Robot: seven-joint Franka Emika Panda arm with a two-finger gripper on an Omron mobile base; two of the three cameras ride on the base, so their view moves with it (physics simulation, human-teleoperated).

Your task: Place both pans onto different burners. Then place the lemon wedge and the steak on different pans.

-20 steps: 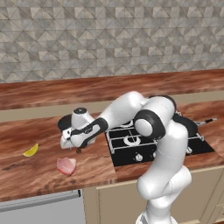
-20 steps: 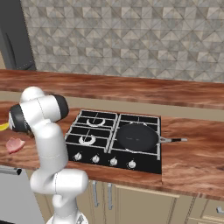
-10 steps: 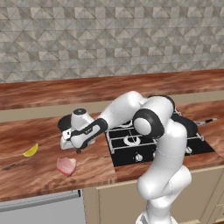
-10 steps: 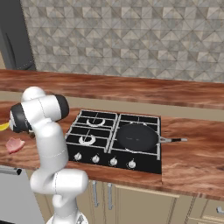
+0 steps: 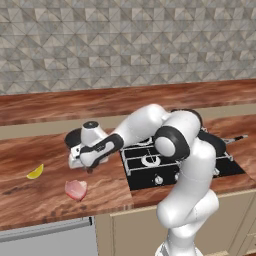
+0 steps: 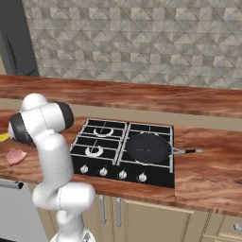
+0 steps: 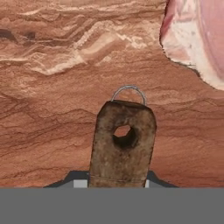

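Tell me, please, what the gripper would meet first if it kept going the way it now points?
Likely the wooden counter: the gripper is closed around the brown pan handle, which already extends ahead. The steak lies off to one side.

Two black pans: one point(image 6: 147, 148) sits on the cooktop point(image 6: 156, 176), the other point(image 5: 74, 138) lies on the counter point(image 5: 40, 192) behind the arm. One lemon wedge point(image 5: 35, 172) and one steak point(image 5: 75, 189) lie there too. The cooktop has four burners and four knobs.
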